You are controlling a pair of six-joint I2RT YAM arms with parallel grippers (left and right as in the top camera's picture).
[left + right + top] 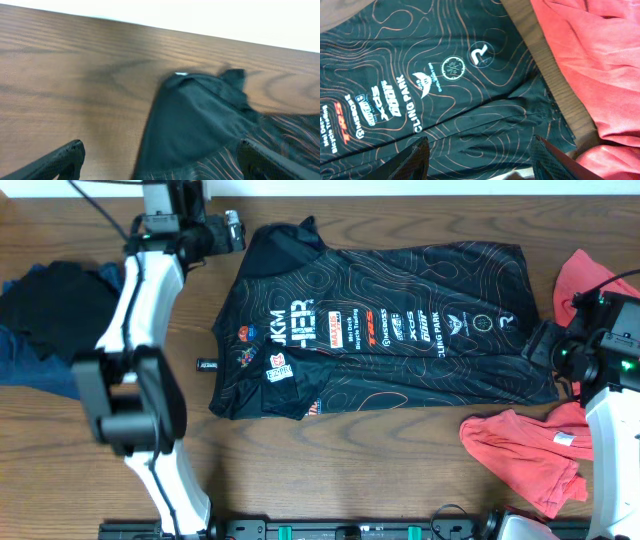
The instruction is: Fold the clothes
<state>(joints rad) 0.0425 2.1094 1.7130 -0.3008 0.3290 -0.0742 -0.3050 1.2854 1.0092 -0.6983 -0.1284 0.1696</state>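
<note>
While the black jersey [380,330] lies flat on the tabletop [400,470], left fingers [60,160] and right fingers [415,161] stand apart, empty.

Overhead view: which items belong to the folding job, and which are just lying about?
Job in hand:
black jersey, spread flat mid-table
coral-red shirt, crumpled at the right, white label showing

Lying about:
dark fabric heap, bunched at the far left, apart from the jersey; possibly more clothes waiting, cannot tell
</note>
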